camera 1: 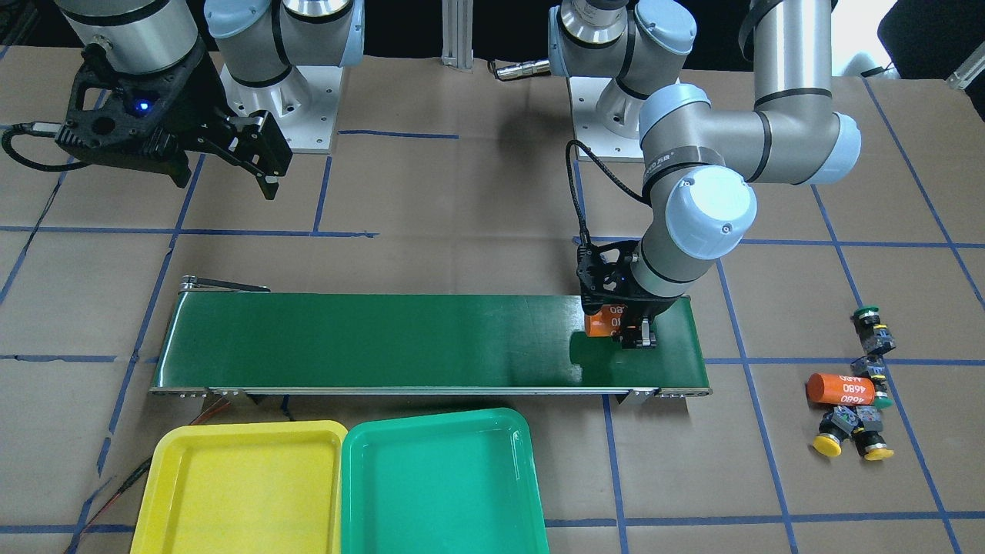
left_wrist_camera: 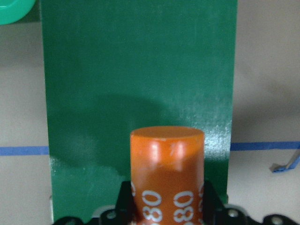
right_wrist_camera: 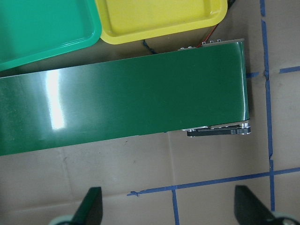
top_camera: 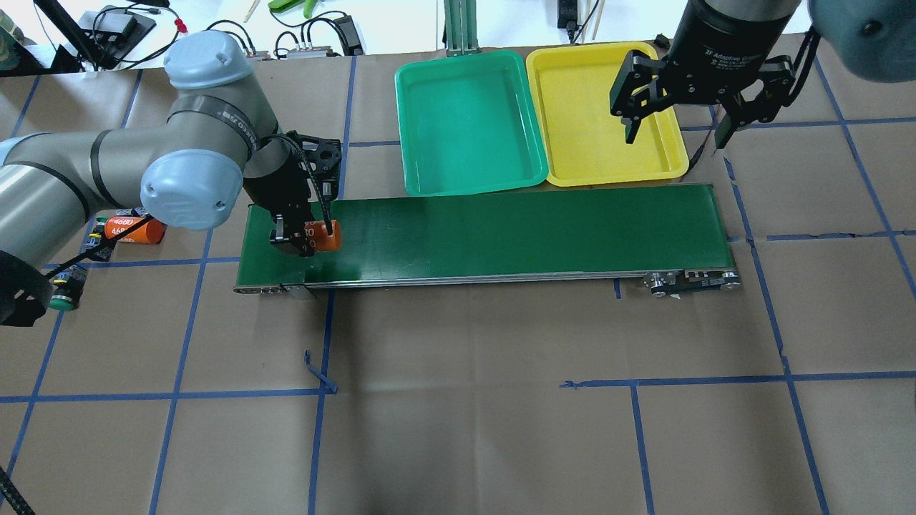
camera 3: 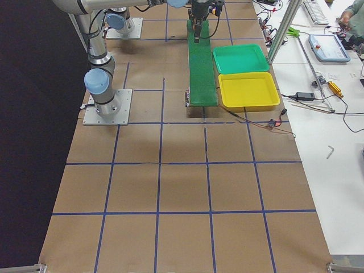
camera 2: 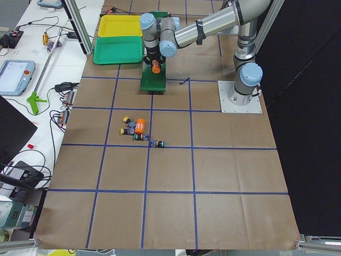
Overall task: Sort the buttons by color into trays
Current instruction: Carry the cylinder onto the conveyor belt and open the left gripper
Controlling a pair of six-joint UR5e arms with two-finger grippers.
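Several buttons (camera 1: 867,313) with green or yellow caps lie in a loose cluster on the paper beyond the belt's end, around an orange cylinder (camera 1: 840,388); one green-capped button (top_camera: 61,297) also shows in the overhead view. My left gripper (top_camera: 306,236) is shut on a second orange "4680" cylinder (left_wrist_camera: 166,168), held low over the conveyor belt's end. My right gripper (right_wrist_camera: 168,211) hangs open and holds nothing, near the yellow tray's outer corner. The yellow tray (top_camera: 594,121) and the green tray (top_camera: 469,129) sit side by side with nothing in them.
The long dark-green conveyor belt (top_camera: 515,229) runs across the table in front of both trays. Blue tape lines grid the brown paper. Cables and tools lie on the white bench (camera 3: 324,68) beyond the trays.
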